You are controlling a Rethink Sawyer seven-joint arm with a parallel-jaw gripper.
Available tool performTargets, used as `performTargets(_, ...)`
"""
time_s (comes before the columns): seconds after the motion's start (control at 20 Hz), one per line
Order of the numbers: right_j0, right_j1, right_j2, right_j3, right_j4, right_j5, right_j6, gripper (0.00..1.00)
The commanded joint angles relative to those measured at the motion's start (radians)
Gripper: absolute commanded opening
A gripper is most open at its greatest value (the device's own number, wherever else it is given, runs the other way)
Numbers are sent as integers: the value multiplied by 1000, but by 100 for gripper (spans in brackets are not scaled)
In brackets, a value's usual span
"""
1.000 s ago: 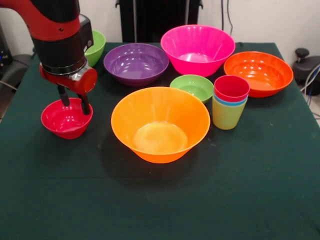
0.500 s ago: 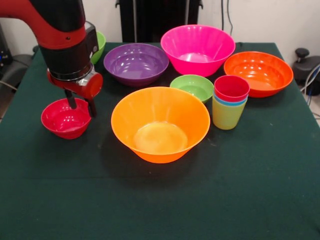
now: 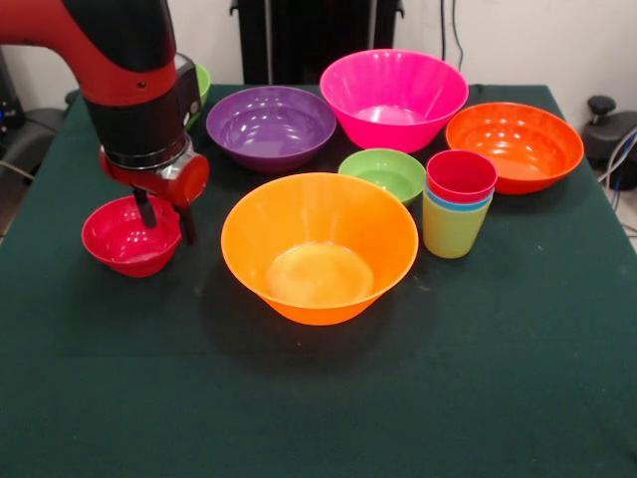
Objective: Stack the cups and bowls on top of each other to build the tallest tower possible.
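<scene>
Three nested cups (red topmost, glossy); released claw straddles the small red bowl's rim

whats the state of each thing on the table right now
gripper: open, fingers astride the small red bowl's rim
small red bowl: upright, on the table
cups: nested, red on top
big orange bowl: upright, empty
pink bowl: upright, empty
purple bowl: upright, empty
</scene>
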Motion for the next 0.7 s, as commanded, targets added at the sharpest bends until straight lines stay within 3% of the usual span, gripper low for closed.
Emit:
performTargets(0.05,34,40,-17,21,-108,-87,-112,100)
performTargets(0.7,59,53,-76,28,-125,-116,-85,100)
